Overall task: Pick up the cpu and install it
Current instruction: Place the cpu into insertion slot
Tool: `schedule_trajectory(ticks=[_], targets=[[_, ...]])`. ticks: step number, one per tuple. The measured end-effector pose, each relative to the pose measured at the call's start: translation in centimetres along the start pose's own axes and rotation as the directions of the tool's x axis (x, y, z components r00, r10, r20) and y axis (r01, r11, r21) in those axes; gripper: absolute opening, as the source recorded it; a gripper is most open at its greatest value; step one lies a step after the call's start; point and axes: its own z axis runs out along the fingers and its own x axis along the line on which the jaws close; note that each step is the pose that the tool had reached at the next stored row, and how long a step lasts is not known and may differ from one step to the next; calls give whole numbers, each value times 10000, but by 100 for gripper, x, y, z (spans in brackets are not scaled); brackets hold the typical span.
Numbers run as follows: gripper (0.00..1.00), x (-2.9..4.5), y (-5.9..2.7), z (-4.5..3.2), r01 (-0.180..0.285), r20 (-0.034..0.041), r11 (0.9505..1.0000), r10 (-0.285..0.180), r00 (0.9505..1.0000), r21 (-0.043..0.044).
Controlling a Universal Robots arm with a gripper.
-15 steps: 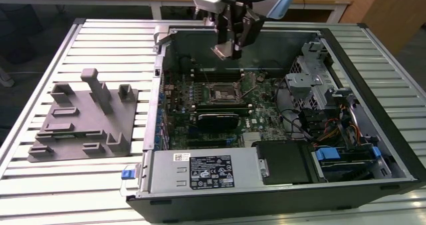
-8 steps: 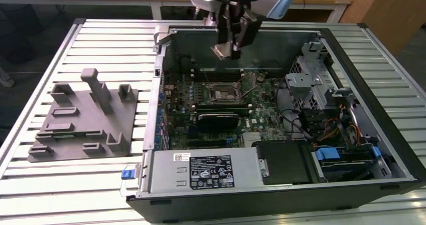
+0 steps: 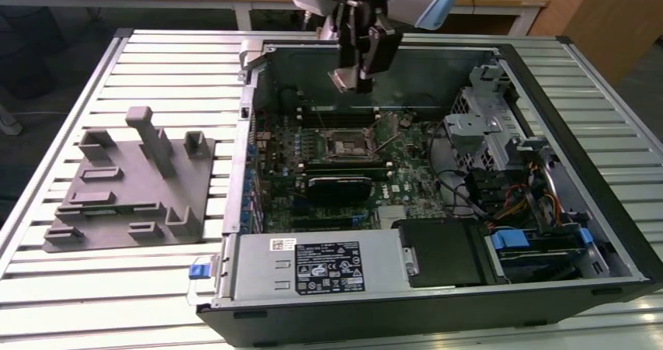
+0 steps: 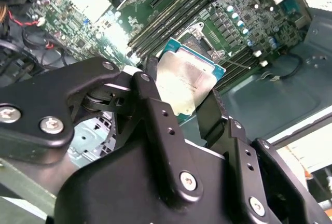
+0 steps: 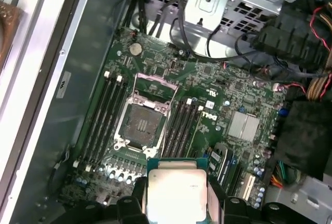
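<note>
My gripper [image 3: 355,80] hangs above the open computer case [image 3: 580,210], shut on the cpu [image 3: 345,77]. In both wrist views the cpu [image 4: 187,81] [image 5: 176,190] is a flat square chip with a silvery top and a greenish rim, clamped by its edges between the black fingers [image 4: 155,110] [image 5: 132,203]. Below it on the green motherboard [image 5: 218,79] sits the socket [image 5: 141,124] [image 3: 342,144], its frame lifted and the contact field bare. The chip is held well above the socket and a little to one side of it, over the memory slots [image 5: 179,125].
A grey moulded tray with upright posts [image 3: 135,187] stands on the slatted table [image 3: 62,94] at the exterior view's left. Inside the case are a metal drive cage [image 3: 482,117], cables [image 3: 518,199], a black cooler [image 3: 337,187] and the power supply [image 3: 310,268].
</note>
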Motion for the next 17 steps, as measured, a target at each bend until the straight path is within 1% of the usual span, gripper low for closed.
schedule_trajectory(ticks=[4,8,12,17], targets=[[54,3,0,2,-507,18,9987,507,9987,31],[54,6,2,6,-1017,36,9948,1017,9948,60],[54,11,4,10,-1505,49,9886,1504,9886,85],[54,18,5,24,-2057,54,9785,2057,9786,107]])
